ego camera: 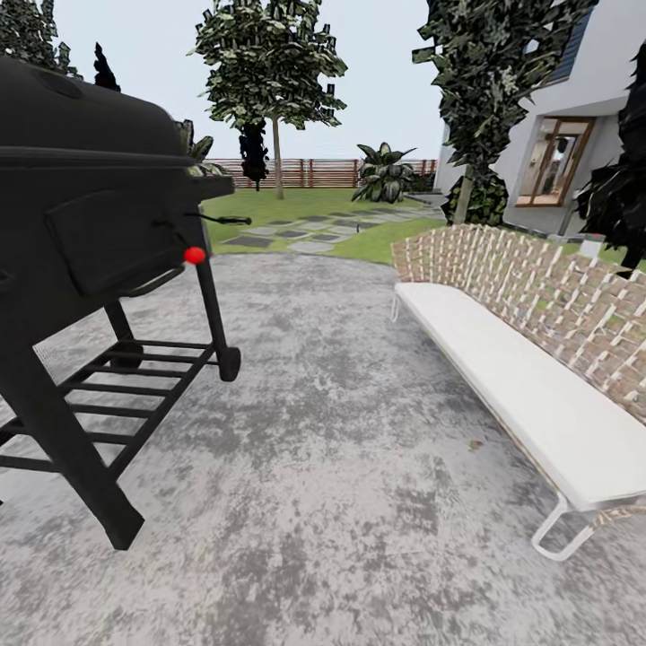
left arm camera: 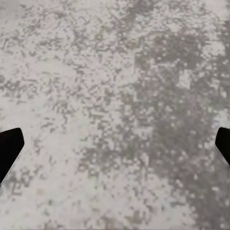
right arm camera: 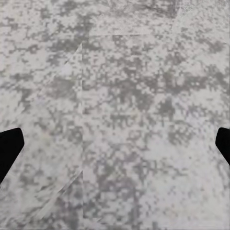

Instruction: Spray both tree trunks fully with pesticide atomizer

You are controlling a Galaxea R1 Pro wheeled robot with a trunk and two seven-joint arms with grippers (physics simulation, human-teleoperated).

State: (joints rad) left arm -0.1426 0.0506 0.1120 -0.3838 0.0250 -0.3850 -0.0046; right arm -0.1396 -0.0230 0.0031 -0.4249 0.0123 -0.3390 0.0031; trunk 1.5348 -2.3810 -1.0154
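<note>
**In transit on patio, atomizer not sighted**

Robot is sitting on the mottled grey patio (ego camera: 341, 467), black grill (ego camera: 90, 224) near left, white bench (ego camera: 529, 386) right. Both grippers are hanging wide and empty over paving: left gripper (left arm camera: 115, 146), right gripper (right arm camera: 115, 146). The garden lawn (ego camera: 296, 205) and fence (ego camera: 314, 170) are lying far ahead; one tree (ego camera: 269, 67) with its trunk (ego camera: 277, 161) far centre. Risk: driving forward, the base is likely clipping the grill's wheel (ego camera: 230, 362) or a bench leg (ego camera: 556, 529) in the gap between them.

Ahead we find open paving (ego camera: 341, 467); a black grill (ego camera: 90, 233) blocks the left, a white bench (ego camera: 529, 377) the right. Beneath both our wide-spread jaws, bare paving.
</note>
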